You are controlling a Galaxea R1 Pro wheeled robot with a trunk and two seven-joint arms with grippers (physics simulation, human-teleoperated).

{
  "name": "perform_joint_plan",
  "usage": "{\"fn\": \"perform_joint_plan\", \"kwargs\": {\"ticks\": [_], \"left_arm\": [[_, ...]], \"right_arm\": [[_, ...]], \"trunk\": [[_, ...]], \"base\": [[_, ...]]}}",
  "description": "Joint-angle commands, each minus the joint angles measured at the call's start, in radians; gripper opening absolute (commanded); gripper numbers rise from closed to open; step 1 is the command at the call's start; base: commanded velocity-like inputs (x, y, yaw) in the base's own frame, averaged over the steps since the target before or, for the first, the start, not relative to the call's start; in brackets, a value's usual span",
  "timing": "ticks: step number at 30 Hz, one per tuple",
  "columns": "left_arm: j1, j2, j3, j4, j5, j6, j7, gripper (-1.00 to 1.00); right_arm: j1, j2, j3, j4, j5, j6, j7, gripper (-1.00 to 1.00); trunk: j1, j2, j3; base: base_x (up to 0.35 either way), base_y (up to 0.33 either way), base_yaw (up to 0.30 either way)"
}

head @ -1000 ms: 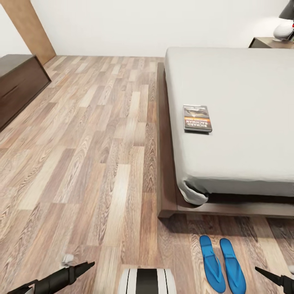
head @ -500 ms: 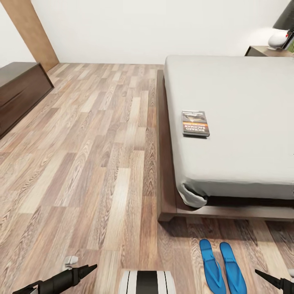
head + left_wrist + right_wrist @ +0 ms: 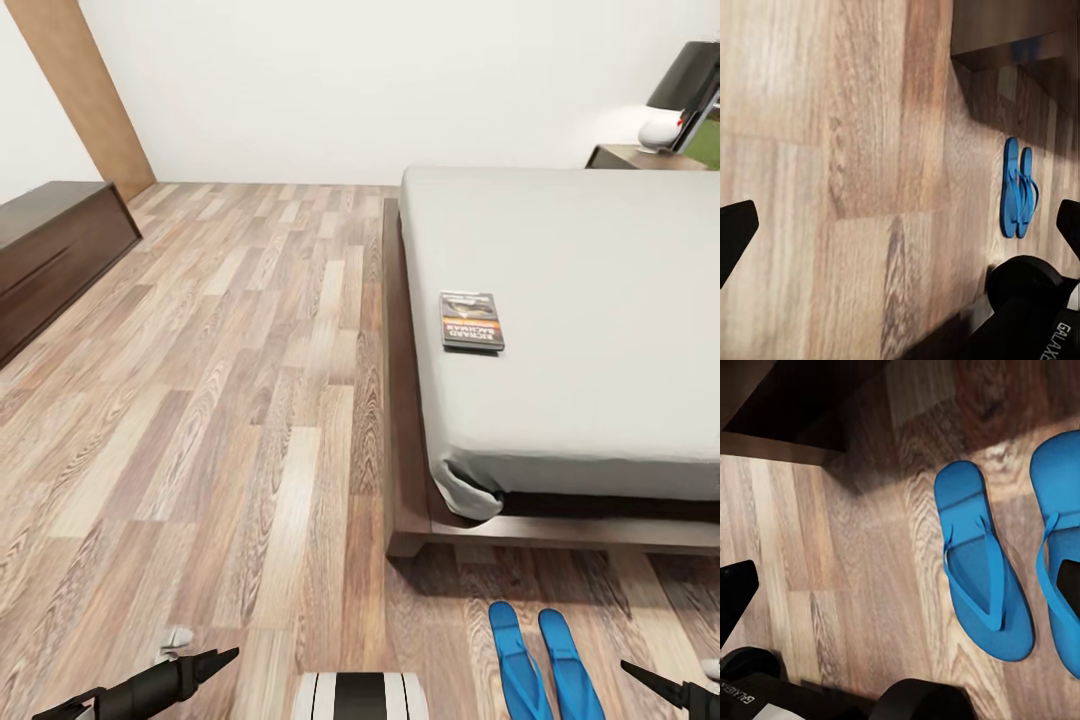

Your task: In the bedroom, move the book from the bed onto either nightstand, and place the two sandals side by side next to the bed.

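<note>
Left hand [image 3: 215, 660]: black tapered fingers at lower left of the head view, spread apart over bare floor [image 3: 230, 400], holding nothing. Right hand [image 3: 645, 680]: dark fingertip at lower right edge, likewise parted and empty in its wrist view. Book [image 3: 471, 320]: thin paperback, dark cover with orange band, lying flat on the bed [image 3: 590, 300] near its left edge. Bed: smooth light-grey mattress on dark brown wooden platform. Sandals [image 3: 545, 665]: bright blue flip-flops, side by side on the wood-plank floor at the bed's foot, lower right. Nightstand [image 3: 640, 157]: dark wood, upper right, bearing a white-based lamp [image 3: 675, 100]. Long dark cabinet [image 3: 55, 250]: left edge.
</note>
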Motion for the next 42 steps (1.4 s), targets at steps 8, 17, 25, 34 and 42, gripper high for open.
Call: {"fn": "perform_joint_plan", "kwargs": {"ticks": [8,17,25,34,42], "left_arm": [[0.0,-0.018,-0.009,0.0,0.007,-0.003,-0.003,1.0],[0.0,-0.028,-0.009,0.0,0.007,-0.003,-0.003,1.0],[0.0,-0.033,-0.009,0.0,0.007,-0.003,-0.001,1.0],[0.0,-0.037,-0.009,0.0,0.007,-0.003,-0.001,1.0],[0.0,-0.04,-0.009,0.0,0.007,-0.003,-0.001,1.0]], "right_arm": [[-0.001,0.002,-0.007,0.0,0.005,0.007,0.004,1.0],[-0.001,0.007,-0.006,0.019,0.005,0.006,0.002,1.0],[-0.001,0.008,-0.006,0.02,0.005,0.006,0.002,1.0],[-0.001,0.009,-0.006,0.02,0.005,0.006,0.002,1.0],[-0.001,0.033,-0.006,0.02,0.005,0.006,0.002,1.0]], "trunk": [[-0.004,0.002,0.03],[-0.008,0.004,0.065],[-0.011,0.006,0.096],[-0.015,0.008,0.131],[-0.019,0.01,0.162]], "base": [[0.0,0.0,0.0],[0.0,0.0,0.0],[0.0,0.0,0.0],[0.0,0.0,0.0],[0.0,0.0,0.0]]}}
